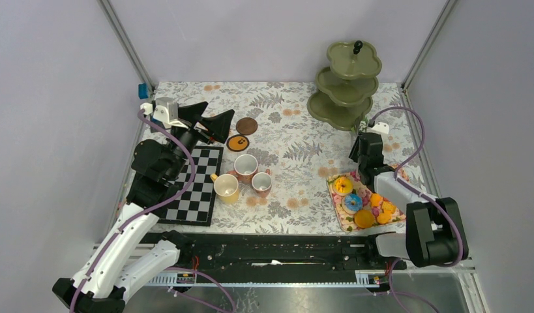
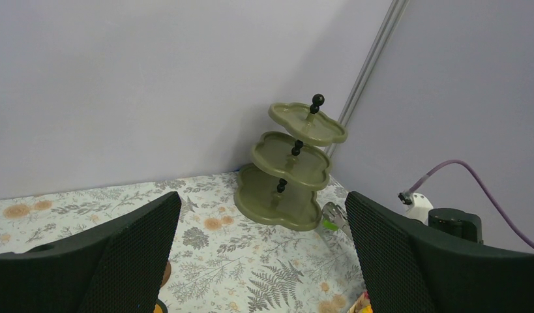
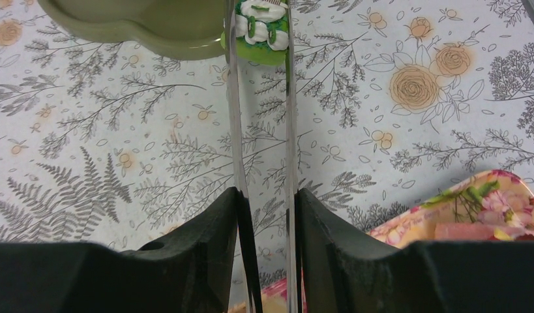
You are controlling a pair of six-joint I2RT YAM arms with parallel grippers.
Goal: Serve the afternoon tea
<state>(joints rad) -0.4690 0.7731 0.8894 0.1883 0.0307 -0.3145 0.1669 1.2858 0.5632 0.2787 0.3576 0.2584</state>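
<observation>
Shiny metal tongs (image 3: 236, 130) are being squeezed by the half-closed right gripper (image 3: 264, 202), a frosted green cake (image 3: 261, 29) being pinched at their tips ahead, beside the scalloped olive stand (image 3: 140, 26). The left gripper (image 2: 261, 248) is being held wide open, empty.

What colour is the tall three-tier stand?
The three-tier stand is olive green; the left wrist view shows it best.

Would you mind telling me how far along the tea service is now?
Done: nothing yet; the three-tier stand looks bare. In hand: the right hand grips tongs carrying a green iced cake beside the stand's bottom tier. Left: the treats on the floral tray, and three mugs standing off the coasters.
</observation>
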